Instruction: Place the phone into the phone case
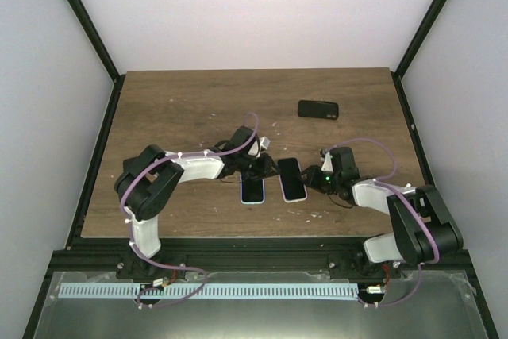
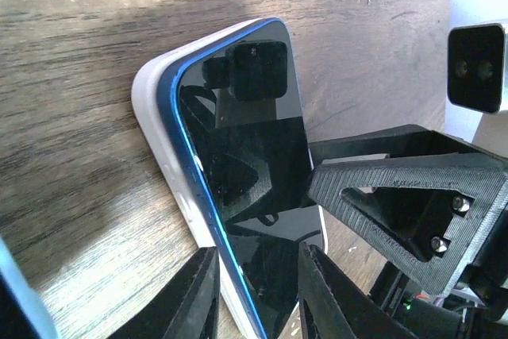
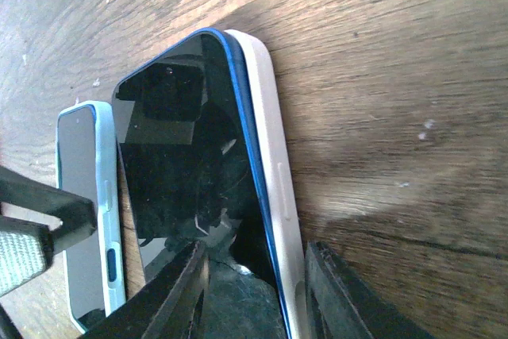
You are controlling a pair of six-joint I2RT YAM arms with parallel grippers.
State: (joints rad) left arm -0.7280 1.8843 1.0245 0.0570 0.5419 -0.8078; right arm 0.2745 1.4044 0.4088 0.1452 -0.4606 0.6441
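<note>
- The phone (image 1: 291, 179) lies screen up in the middle of the bench (image 1: 175, 109), resting on the white phone case (image 2: 163, 140). Its blue rim looks proud of the case along one long side, so it's probably not clicked in yet.
- The left tool (image 2: 256, 250) has its jaws partly apart, at the left long edge of the phone. Can't tell if it's pinching or just alongside. Same story for the right tool (image 3: 258, 245).
- A second phone (image 1: 252, 189) in a pale blue case sits just beside at 9 o'clock, and a dark slab (image 1: 318, 109) lies well off at 1 o'clock.
- Best bet: one tool steadies the case while the other presses the raised edge straight down, corners first, without shoving it into the neighbour.
</note>
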